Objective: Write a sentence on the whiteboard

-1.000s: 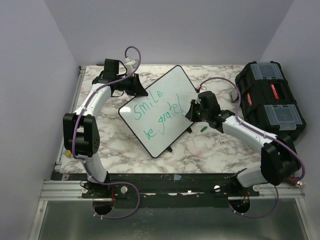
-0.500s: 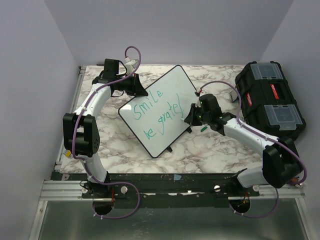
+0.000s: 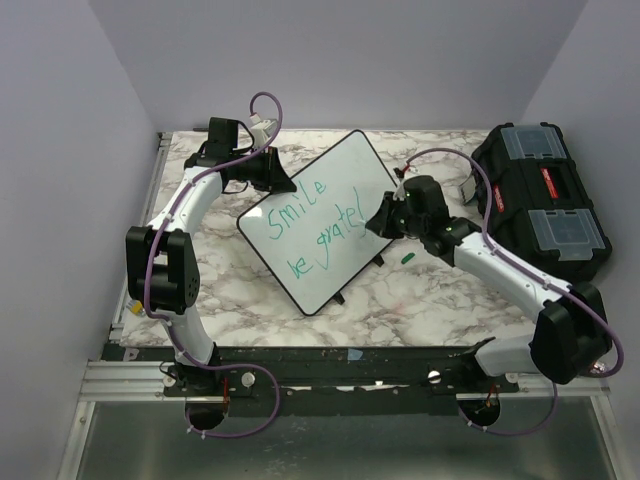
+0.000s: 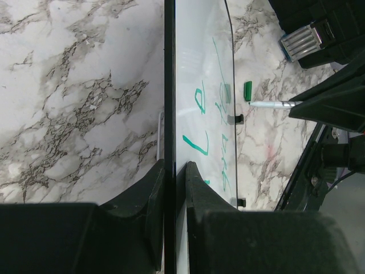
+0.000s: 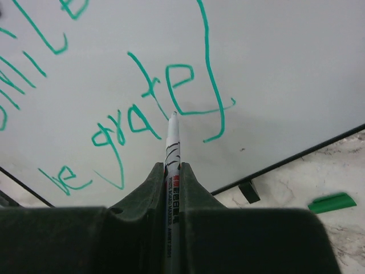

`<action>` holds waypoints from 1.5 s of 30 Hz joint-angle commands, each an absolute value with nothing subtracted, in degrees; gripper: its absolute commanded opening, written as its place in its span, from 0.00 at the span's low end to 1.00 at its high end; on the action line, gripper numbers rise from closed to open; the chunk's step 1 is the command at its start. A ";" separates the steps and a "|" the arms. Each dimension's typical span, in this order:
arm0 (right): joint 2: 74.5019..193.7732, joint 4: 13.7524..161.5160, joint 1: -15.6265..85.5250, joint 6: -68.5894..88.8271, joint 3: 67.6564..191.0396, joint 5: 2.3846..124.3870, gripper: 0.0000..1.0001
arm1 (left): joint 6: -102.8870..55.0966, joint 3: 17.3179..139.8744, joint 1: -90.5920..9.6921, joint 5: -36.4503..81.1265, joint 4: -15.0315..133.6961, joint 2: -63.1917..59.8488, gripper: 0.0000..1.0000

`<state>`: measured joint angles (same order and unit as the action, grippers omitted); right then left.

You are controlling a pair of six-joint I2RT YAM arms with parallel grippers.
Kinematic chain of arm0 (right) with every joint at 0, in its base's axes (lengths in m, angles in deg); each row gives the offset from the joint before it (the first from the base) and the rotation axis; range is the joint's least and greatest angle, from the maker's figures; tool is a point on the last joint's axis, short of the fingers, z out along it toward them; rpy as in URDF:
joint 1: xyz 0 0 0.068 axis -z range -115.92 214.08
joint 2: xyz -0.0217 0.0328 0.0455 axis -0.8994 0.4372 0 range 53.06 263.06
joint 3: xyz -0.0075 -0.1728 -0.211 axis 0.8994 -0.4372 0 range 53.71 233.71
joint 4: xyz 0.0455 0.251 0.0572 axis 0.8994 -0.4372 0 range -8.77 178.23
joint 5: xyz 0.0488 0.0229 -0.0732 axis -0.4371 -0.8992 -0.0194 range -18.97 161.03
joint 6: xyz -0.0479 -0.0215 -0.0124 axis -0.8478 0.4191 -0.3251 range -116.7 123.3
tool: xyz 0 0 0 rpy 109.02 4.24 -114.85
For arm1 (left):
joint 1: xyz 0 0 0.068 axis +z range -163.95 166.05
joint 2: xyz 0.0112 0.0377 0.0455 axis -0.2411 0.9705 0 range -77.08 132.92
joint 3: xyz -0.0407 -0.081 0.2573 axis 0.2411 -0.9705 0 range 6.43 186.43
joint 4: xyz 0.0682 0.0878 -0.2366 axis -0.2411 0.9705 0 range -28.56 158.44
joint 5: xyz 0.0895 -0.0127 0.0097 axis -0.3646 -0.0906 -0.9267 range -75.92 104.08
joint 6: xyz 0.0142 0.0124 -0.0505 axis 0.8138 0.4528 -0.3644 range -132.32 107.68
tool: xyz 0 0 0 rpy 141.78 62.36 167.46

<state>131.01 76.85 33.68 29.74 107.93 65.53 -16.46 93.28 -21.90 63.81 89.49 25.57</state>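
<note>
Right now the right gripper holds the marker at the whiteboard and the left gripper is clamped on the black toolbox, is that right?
Not quite. The left gripper is clamped on the edge of the whiteboard, as the left wrist view shows. The right gripper does hold the marker at the board.

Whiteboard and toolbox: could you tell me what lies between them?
Top view: the right gripper holding a marker, plus a green cap on the marble table.
</note>
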 commanded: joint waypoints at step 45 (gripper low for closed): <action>144.53 80.34 34.30 26.60 117.86 80.08 0.01 | -10.21 93.91 -22.30 61.63 87.63 24.38 0.00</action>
